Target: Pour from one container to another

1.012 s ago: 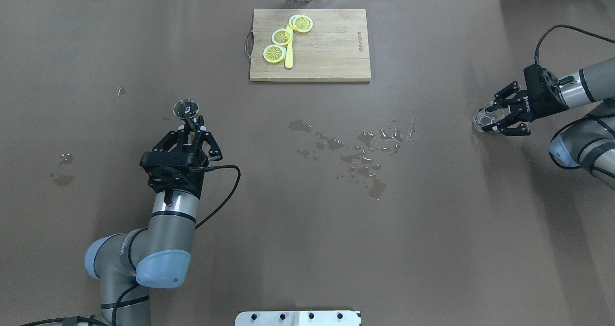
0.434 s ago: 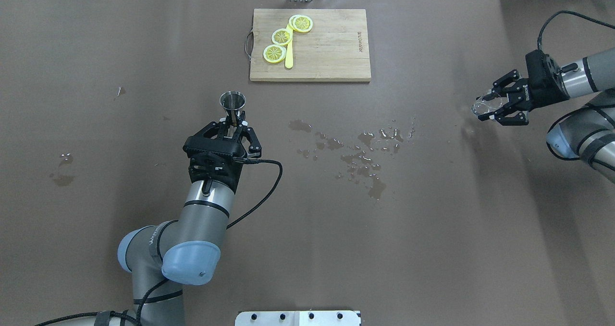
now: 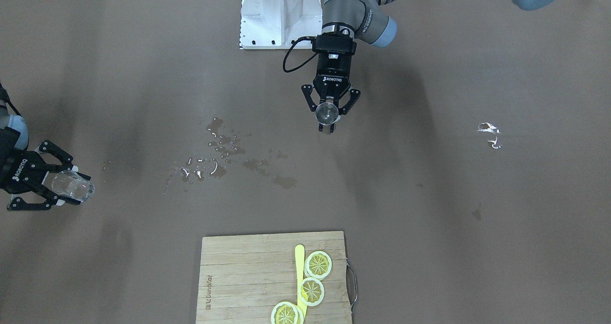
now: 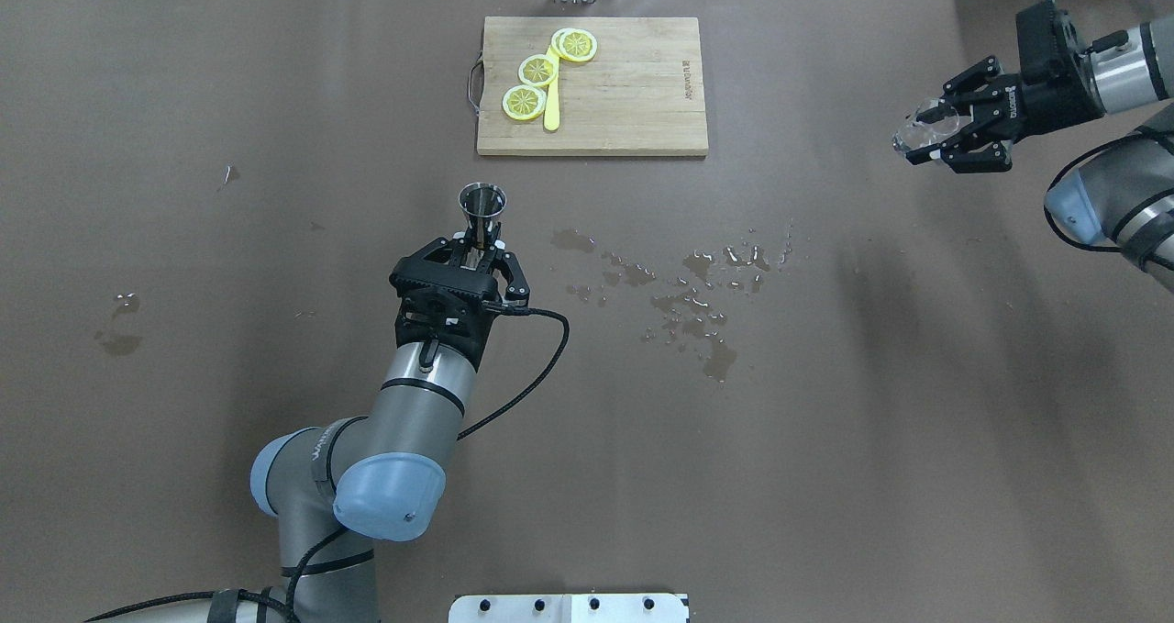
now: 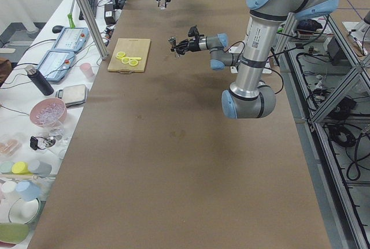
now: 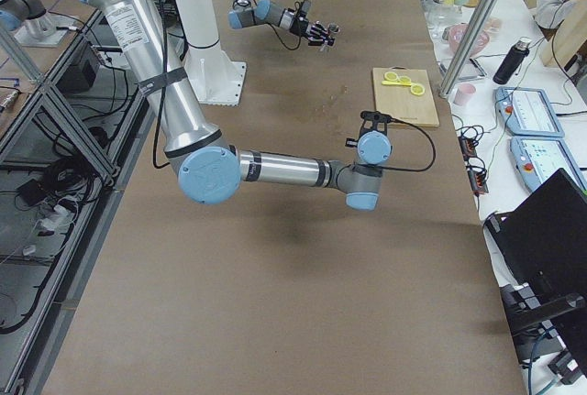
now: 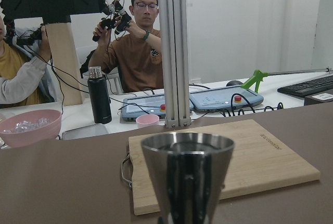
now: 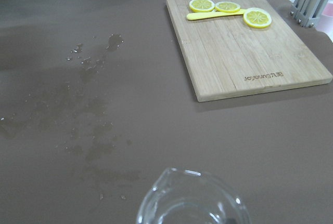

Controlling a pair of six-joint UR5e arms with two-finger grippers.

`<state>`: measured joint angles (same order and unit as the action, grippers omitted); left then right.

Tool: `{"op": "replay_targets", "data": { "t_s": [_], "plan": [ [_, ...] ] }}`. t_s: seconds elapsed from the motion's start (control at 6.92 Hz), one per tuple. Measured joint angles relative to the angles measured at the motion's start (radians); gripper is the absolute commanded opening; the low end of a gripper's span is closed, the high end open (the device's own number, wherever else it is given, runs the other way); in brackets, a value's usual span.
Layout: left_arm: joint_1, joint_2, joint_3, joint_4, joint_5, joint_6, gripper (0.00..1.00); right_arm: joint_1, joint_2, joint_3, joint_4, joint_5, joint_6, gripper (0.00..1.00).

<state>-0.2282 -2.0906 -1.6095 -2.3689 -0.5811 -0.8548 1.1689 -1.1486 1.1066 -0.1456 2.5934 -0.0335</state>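
My left gripper (image 4: 479, 243) is shut on a steel cone-shaped jigger (image 4: 482, 202), held upright above the table a little in front of the cutting board. The jigger (image 7: 187, 168) fills the lower middle of the left wrist view. From the front, the jigger (image 3: 327, 112) sits between the left gripper's (image 3: 328, 121) fingers. My right gripper (image 4: 922, 135) is shut on a clear glass cup (image 4: 920, 128) held above the table far to the right. Its rim (image 8: 191, 199) shows at the bottom of the right wrist view, and the cup (image 3: 71, 184) lies tilted sideways in the right gripper (image 3: 76, 189).
A wooden cutting board (image 4: 633, 91) with lemon slices (image 4: 538, 70) and a yellow stick lies at the table's far middle. Spilled water (image 4: 697, 304) spreads over the brown table between the arms. People sit behind the table's far edge.
The left arm has carried the jigger to the right. The right arm has carried the glass toward the table's far side.
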Motion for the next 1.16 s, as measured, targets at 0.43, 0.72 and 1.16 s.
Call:
{"op": "replay_targets", "data": {
  "t_s": [0.43,0.72,1.16],
  "plan": [
    [-0.005,-0.029,0.019,-0.054,-0.053,0.122,0.0,0.015,0.006,0.21,-0.276,-0.016,-0.002,0.0],
    [-0.005,-0.036,0.032,-0.109,-0.07,0.166,0.0,0.017,0.007,0.309,-0.406,-0.036,-0.008,0.0],
    [-0.011,-0.058,0.04,-0.152,-0.122,0.241,0.0,-0.011,0.008,0.436,-0.573,-0.105,-0.039,0.0]
  ]
}}
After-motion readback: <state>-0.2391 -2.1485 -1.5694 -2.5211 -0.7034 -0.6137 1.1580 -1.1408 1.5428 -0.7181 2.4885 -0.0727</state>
